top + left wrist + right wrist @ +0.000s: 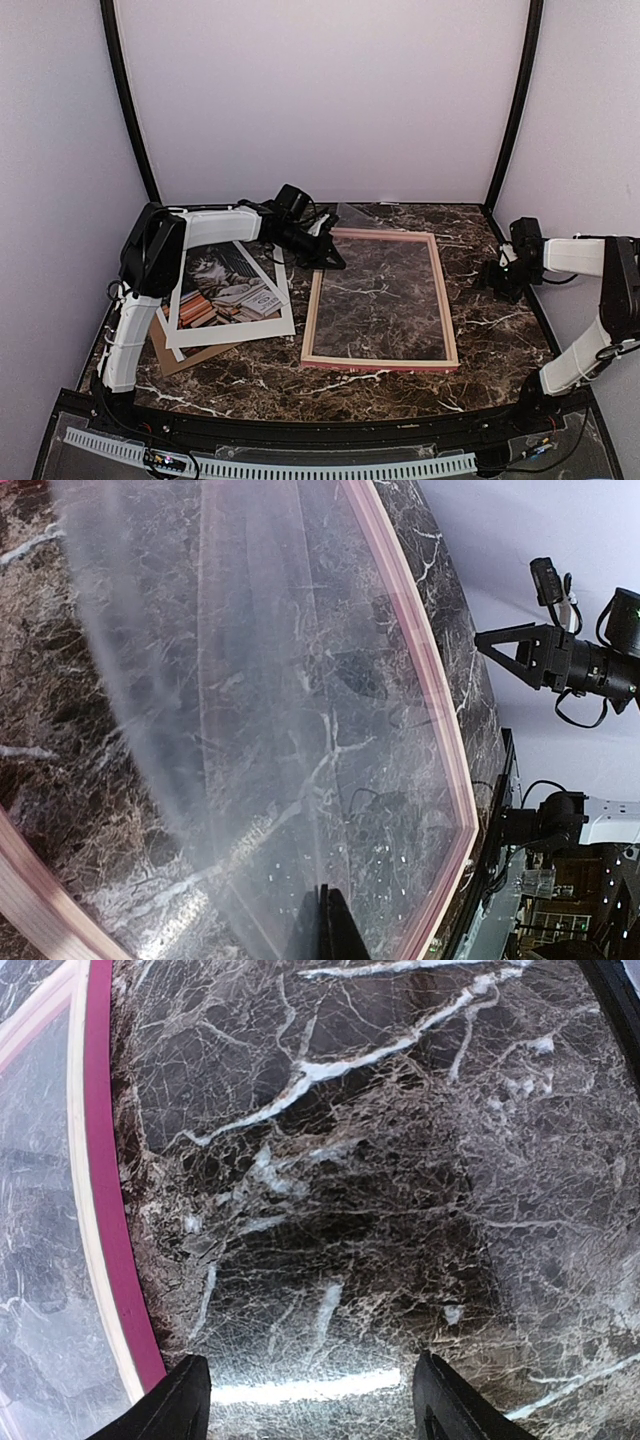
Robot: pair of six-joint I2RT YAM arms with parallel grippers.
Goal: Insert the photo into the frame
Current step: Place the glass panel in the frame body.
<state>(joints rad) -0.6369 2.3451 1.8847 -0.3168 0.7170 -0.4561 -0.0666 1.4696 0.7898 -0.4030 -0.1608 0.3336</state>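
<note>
The left arm rises from its base at the near left, bends at a dark elbow above the left side of the table [250, 380], and runs its white forearm to the right, low over the far part of the photo [225, 292]. Its claw, the left claw [330, 258], sits at the far left corner of the frame [380, 362]. In the left wrist view its dark fingers [330, 925] are pressed together on the edge of a clear sheet [300, 680], which reaches out tilted over the frame's opening.

The right arm climbs from the near right, folds at the right edge, and points its forearm left. The right claw [497, 275] hangs just above bare marble to the right of the frame, touching nothing, its fingers [190, 1400] well apart.

The photo lies flat at the left, well apart from the frame's opening, bordered by a white mat [272, 325]; which lies on top I cannot tell. A brown board [185, 357] pokes out beneath them. The frame lies flat mid-table, marble showing through it.
</note>
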